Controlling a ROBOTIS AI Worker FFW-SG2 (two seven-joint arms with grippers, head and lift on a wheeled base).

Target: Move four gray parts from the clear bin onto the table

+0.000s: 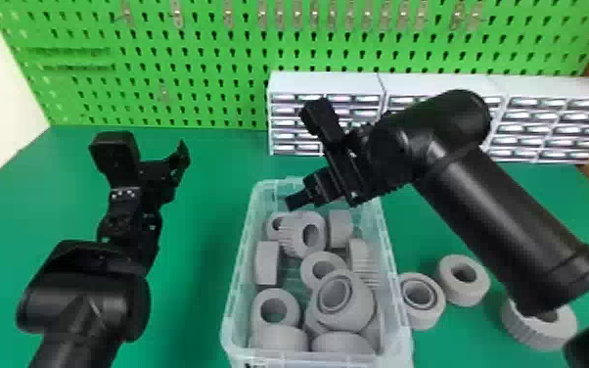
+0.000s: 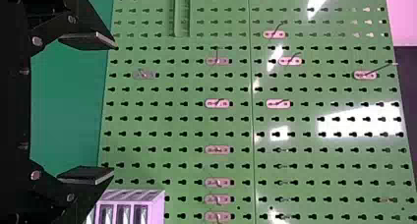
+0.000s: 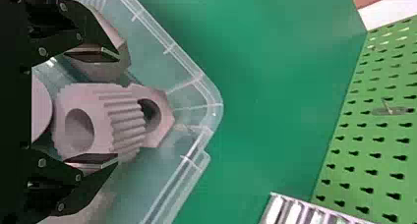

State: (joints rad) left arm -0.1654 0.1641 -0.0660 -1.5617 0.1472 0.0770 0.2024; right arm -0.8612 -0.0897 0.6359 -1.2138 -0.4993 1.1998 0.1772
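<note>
The clear bin (image 1: 237, 293) holds several gray parts, among them a ribbed gear (image 1: 303, 235) near its far end. Above that far end is my right gripper (image 1: 298, 200), pointing down and left. In the right wrist view my right gripper (image 3: 118, 106) is open, its fingers apart over the ribbed gear (image 3: 98, 118), with a hex-shaped part (image 3: 158, 117) beside it. Three gray parts stand on the table right of the bin: one ringed (image 1: 420, 306), one round (image 1: 464, 281), one ribbed (image 1: 535, 330). My left gripper (image 1: 161, 156) is parked left of the bin; in the left wrist view the left gripper (image 2: 113, 108) stands open and holds nothing.
White drawer cabinets (image 1: 328, 84) line the back of the green table (image 1: 200, 244), below a green pegboard (image 1: 210, 58). The right forearm crosses above the table on the right side. The bin's walls rise around the parts.
</note>
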